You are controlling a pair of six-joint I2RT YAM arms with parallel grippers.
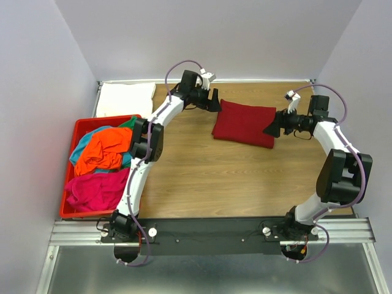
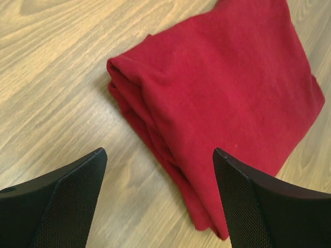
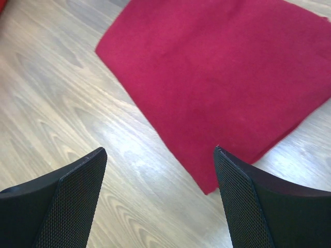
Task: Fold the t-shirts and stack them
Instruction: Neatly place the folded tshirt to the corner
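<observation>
A folded dark red t-shirt [image 1: 245, 124] lies on the wooden table at the back middle; it also shows in the left wrist view [image 2: 217, 88] and the right wrist view [image 3: 222, 72]. My left gripper [image 1: 215, 101] is open and empty just off the shirt's left edge, in its own view [image 2: 160, 155]. My right gripper [image 1: 269, 127] is open and empty at the shirt's lower left edge, in its own view [image 3: 160, 155]. A folded white t-shirt [image 1: 125, 99] lies at the back left. Orange [image 1: 105, 149], magenta pink [image 1: 98, 188], teal [image 1: 78, 153] and green [image 1: 128, 122] shirts lie crumpled in the bin.
A red plastic bin [image 1: 68, 197] stands at the table's left side, next to the left arm. Grey walls close in the back and both sides. A metal rail [image 1: 202, 231] runs along the near edge.
</observation>
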